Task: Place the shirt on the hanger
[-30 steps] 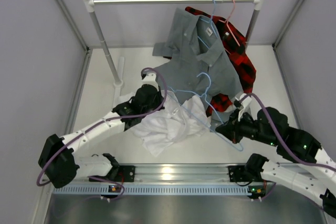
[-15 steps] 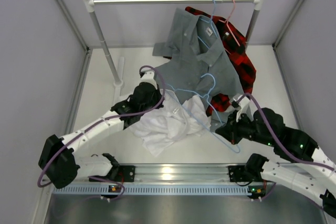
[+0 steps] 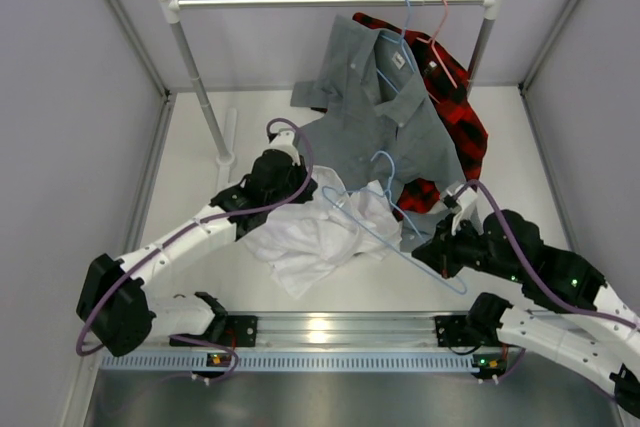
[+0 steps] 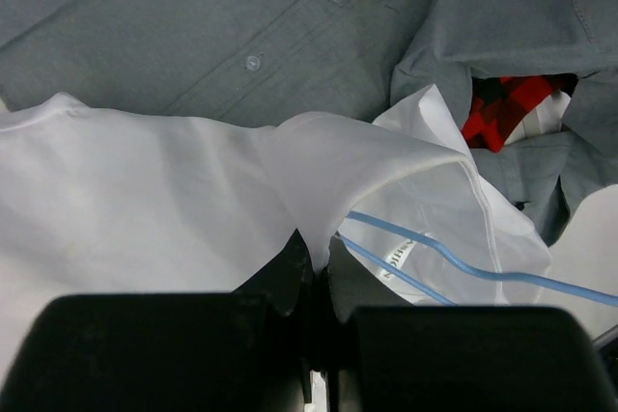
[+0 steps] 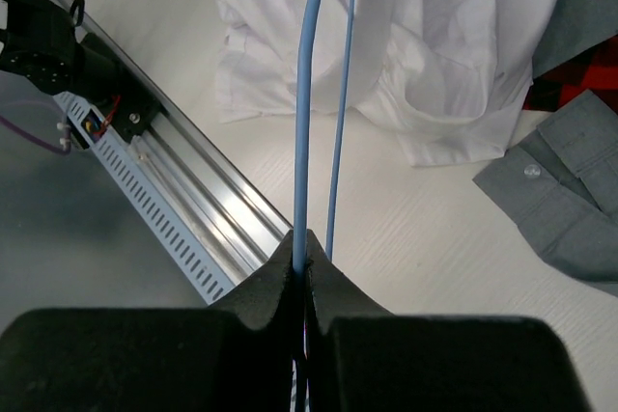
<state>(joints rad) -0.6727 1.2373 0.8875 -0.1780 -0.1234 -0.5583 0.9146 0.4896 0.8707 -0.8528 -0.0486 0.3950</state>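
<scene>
The white shirt (image 3: 315, 232) lies crumpled on the table between the arms. My left gripper (image 3: 283, 187) is shut on a fold of the shirt (image 4: 193, 209) at its far edge. My right gripper (image 3: 437, 252) is shut on the light-blue wire hanger (image 3: 385, 219), which slants over the shirt with its hook toward the grey shirt. In the left wrist view the hanger wire (image 4: 463, 267) passes inside the lifted opening of the white fabric. In the right wrist view the hanger wire (image 5: 307, 94) runs straight up from the jaws over the shirt (image 5: 435, 55).
A grey shirt (image 3: 375, 117) on a blue hanger and a red-and-black plaid shirt (image 3: 455, 107) on a pink hanger hang from the rail (image 3: 330, 1) at the back. The rail's left post (image 3: 200, 97) stands on the table. An aluminium rail (image 3: 340, 332) runs along the near edge.
My left gripper has moved a little farther back with the shirt fold. The hanger's hook has shifted left and down, toward the white shirt; the right gripper moved slightly forward.
</scene>
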